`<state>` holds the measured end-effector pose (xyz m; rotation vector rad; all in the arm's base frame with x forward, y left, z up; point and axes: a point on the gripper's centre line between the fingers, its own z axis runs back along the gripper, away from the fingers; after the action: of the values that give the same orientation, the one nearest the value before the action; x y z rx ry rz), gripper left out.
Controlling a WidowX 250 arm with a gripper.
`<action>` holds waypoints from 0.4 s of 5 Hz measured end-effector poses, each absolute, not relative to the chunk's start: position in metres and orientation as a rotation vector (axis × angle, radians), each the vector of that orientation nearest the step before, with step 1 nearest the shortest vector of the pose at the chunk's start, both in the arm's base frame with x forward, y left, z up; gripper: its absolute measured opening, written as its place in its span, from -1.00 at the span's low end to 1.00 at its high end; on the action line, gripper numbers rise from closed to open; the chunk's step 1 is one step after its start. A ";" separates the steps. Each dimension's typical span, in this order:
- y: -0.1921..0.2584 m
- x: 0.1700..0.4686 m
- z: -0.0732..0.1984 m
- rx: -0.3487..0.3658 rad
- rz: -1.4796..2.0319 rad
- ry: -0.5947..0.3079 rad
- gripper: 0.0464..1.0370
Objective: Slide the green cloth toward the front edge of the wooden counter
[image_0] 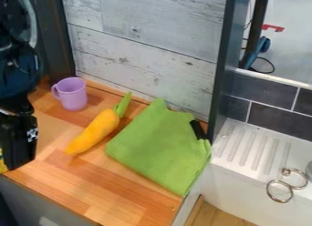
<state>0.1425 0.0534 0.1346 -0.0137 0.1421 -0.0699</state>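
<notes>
Black claw [17, 141] at the left edge of the frame, hanging low over the tabletop [106, 188]; cannot tell whether it's open or closed, or gripping anything. Small bit of a yellow thing [2, 163] at the far left edge, right beside the claw's lower part; too cut off to identify.

Tabletop: smooth wood, orange-brown strips in mixed tones. Toy carrot [94, 131], left of center: soft-looking, orange-yellow, tapered, lies diagonally, narrow end toward lower left, green top toward upper right. Green cloth [155, 150], center: matte fabric, flat, roughly four-sided, wrinkled at its upper corner, just right of the carrot. Black piece [197, 129] at the cloth's upper right edge.

Backing: whitewashed wood-plank panel [146, 49], worn grain; dark upright post [221, 61] at its right; dark gray rectangular tiles [280, 118] with pale grout, right side.

Containers: purple cup [74, 95], upper left, upright, rounded wall, loop handle facing left; contents can't be made out. White sink unit [226, 186], lower right, with ridged drainboard; shiny curled metal piece [279, 191] on it, two ring shapes.
</notes>
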 end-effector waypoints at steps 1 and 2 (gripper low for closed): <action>0.053 0.142 0.132 -0.020 -0.068 0.150 0.93; 0.038 0.168 0.123 -0.038 -0.155 0.080 0.93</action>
<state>0.1682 0.0383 0.1233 -0.0382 0.0796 -0.1545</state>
